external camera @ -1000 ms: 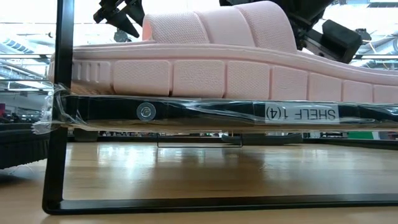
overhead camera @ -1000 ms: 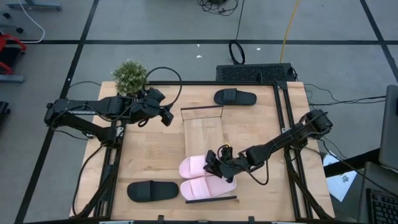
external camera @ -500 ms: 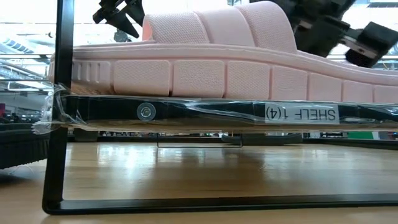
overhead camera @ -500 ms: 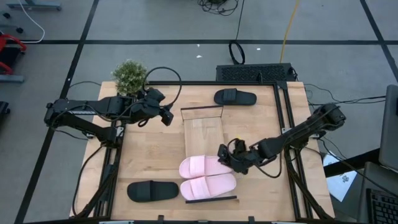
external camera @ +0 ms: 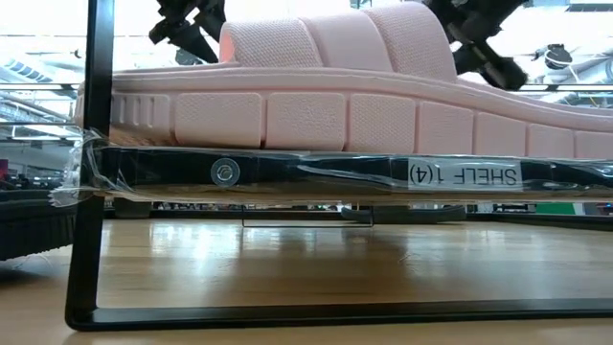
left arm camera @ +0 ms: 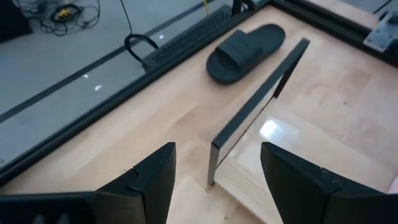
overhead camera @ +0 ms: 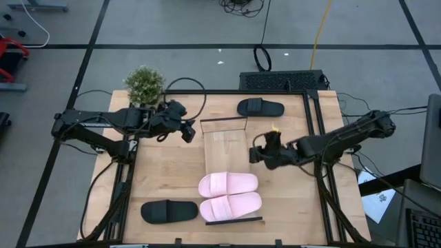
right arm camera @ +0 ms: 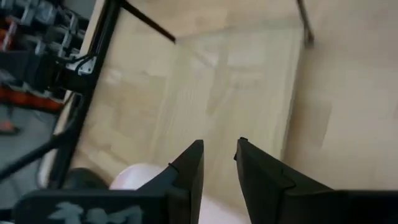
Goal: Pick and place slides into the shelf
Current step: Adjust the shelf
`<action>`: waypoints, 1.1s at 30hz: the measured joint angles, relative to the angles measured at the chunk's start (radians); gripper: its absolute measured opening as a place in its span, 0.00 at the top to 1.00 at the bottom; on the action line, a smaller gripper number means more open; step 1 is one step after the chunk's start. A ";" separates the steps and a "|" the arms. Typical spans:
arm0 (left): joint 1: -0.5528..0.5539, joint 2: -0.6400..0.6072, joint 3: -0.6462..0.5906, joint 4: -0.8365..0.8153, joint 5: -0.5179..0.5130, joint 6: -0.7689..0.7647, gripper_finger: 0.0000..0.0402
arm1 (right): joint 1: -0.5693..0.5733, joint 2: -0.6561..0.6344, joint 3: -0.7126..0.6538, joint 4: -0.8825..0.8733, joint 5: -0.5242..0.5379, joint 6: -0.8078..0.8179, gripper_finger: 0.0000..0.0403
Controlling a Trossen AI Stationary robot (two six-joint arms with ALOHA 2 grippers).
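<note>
High view: pink slides are set paired on shelf, leaving room.
Right claw: empty, slightly parted.
Left claw: spread, starting to move.

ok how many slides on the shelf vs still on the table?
4 slides in all. On the shelf: 2, the pink pair side by side at its near end. On the table: 2, one black slide at the far edge, another black slide near-left of the shelf.
</note>
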 joint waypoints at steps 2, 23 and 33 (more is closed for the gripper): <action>0.000 0.024 0.000 0.003 0.009 -0.003 0.43 | -0.040 -0.018 0.000 0.001 0.000 -0.107 0.79; -0.110 0.124 0.000 0.036 0.148 -0.325 0.43 | -0.377 -0.184 0.000 -0.185 -0.003 -0.659 0.79; -0.079 0.247 0.000 0.153 0.160 -0.215 0.43 | -0.443 -0.241 0.000 -0.129 -0.007 -0.793 0.79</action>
